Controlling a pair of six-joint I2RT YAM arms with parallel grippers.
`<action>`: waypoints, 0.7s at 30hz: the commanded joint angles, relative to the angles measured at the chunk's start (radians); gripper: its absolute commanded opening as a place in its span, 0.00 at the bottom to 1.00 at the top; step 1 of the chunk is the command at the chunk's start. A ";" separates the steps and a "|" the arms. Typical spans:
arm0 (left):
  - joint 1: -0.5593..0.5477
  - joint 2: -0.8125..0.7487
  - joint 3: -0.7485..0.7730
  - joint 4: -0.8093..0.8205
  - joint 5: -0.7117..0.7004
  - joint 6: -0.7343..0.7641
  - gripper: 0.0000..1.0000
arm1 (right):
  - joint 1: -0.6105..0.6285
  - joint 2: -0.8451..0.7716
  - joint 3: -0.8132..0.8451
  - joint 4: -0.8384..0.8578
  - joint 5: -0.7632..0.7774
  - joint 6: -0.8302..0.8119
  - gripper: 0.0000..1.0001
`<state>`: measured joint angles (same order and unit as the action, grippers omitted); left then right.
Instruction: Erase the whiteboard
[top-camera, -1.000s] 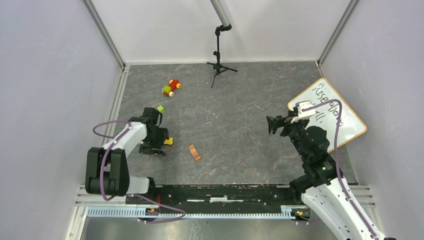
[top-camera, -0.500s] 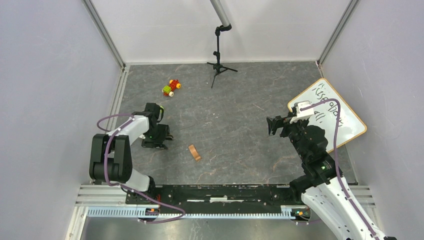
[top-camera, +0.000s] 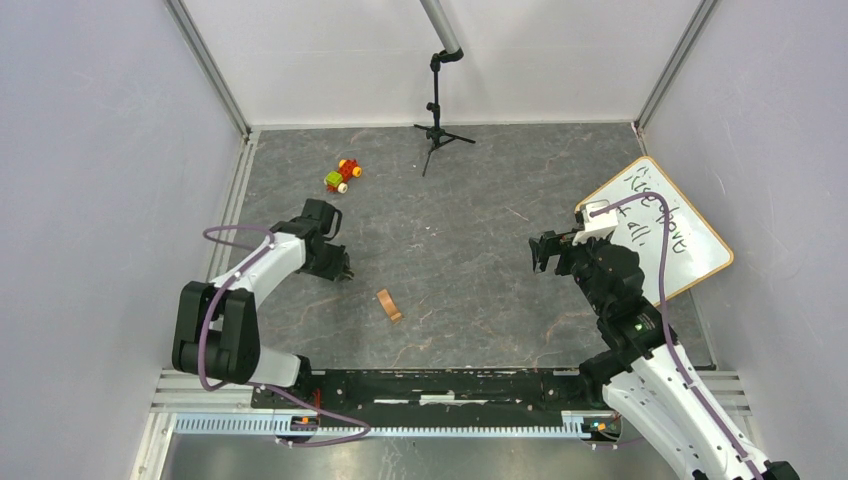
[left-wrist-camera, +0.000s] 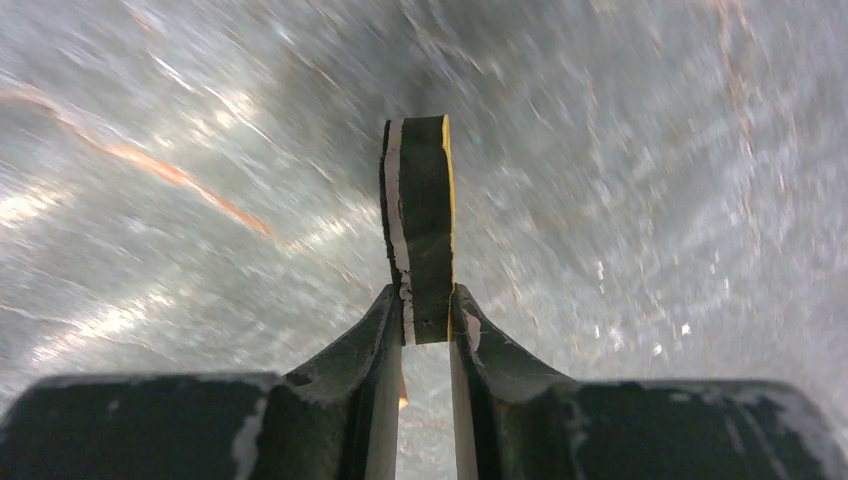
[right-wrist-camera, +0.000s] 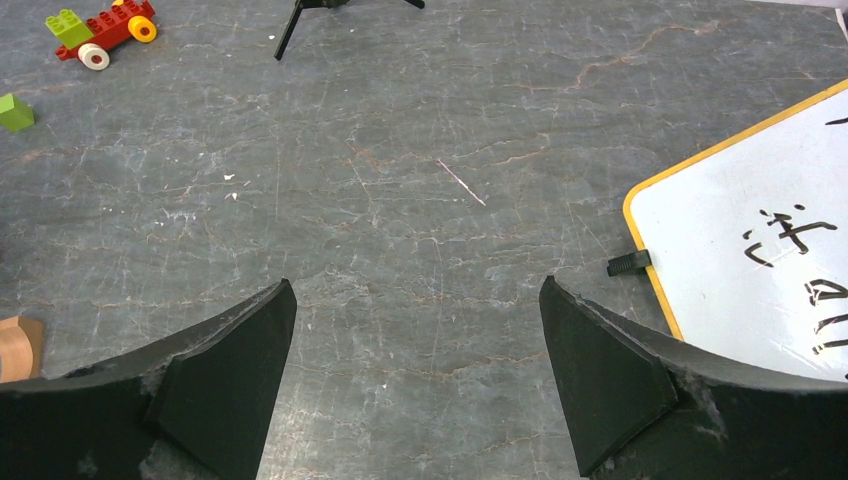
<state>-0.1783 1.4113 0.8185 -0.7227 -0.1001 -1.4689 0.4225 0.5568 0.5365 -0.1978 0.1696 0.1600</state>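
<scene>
Though the whiteboard (top-camera: 697, 252) bears its dark writing — nothing wiped yet — the left hand (left-wrist-camera: 427, 312) clamps a thin black eraser (left-wrist-camera: 420, 200), the right hand (right-wrist-camera: 415, 300) spread empty.

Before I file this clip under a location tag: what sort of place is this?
Likely a robot lab test cell: white panel walls on aluminium framing, a grey marbled table, and a small black tripod.
</scene>
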 joint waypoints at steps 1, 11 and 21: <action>-0.121 -0.022 0.089 0.031 -0.030 0.037 0.25 | -0.005 0.001 -0.006 0.010 0.013 0.007 0.97; -0.458 0.159 0.249 0.276 0.057 0.119 0.25 | -0.003 0.022 -0.006 -0.002 0.023 0.011 0.97; -0.668 0.281 0.222 0.495 0.173 0.205 0.43 | -0.003 0.052 0.005 -0.062 0.108 0.050 0.97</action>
<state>-0.8410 1.7390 1.0847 -0.3748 0.0357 -1.3506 0.4225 0.6174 0.5343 -0.2661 0.2352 0.1833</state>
